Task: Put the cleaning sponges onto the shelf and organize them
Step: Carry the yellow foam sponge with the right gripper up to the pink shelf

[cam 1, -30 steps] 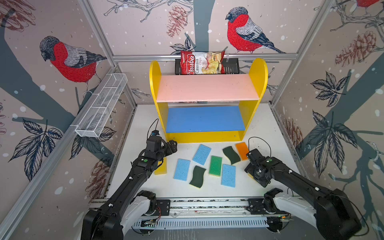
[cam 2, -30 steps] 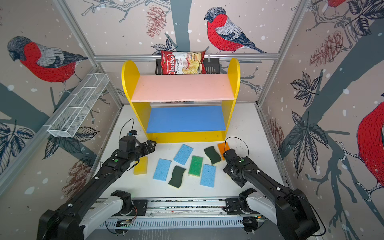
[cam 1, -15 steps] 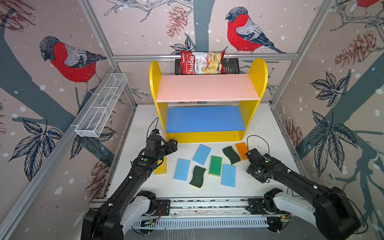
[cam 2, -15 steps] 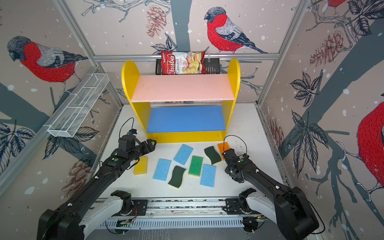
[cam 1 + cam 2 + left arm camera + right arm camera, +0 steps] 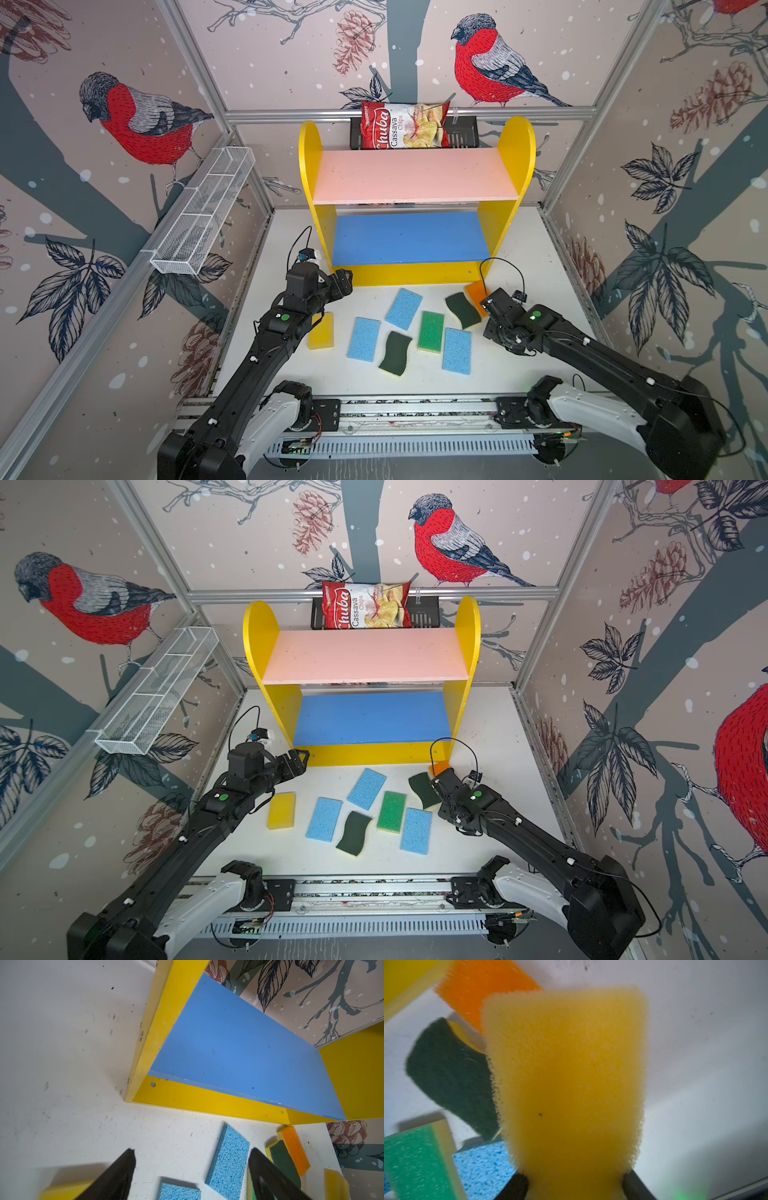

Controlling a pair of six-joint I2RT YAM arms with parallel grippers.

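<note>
White tabletop [image 5: 519, 374] between bird-papered walls carried eight loose sponges [image 5: 431, 331]: nearest, a light blue sponge [image 5: 457, 351] and a dark-green wavy sponge [image 5: 395, 353]. Just past them the right gripper [image 5: 574, 1185] held a yellow sponge [image 5: 566, 1076] by one end, jaws narrowed into the foam, beside the orange sponge [image 5: 473, 291]; whether it hung clear of the table could not be told. Further on, the left gripper [image 5: 191, 1151] hung wide and empty by the front left corner of the shelf [image 5: 515, 158], whose blue board [image 5: 411, 239] and pink board [image 5: 415, 176] lay bare. The lift wanted to go straight up first, so the free end would not drag the orange neighbour. Then the sponge would do best to enter low under the pink board, land flat at one end of the blue board, and be released only once resting, since squeezed foam springs back.
</note>
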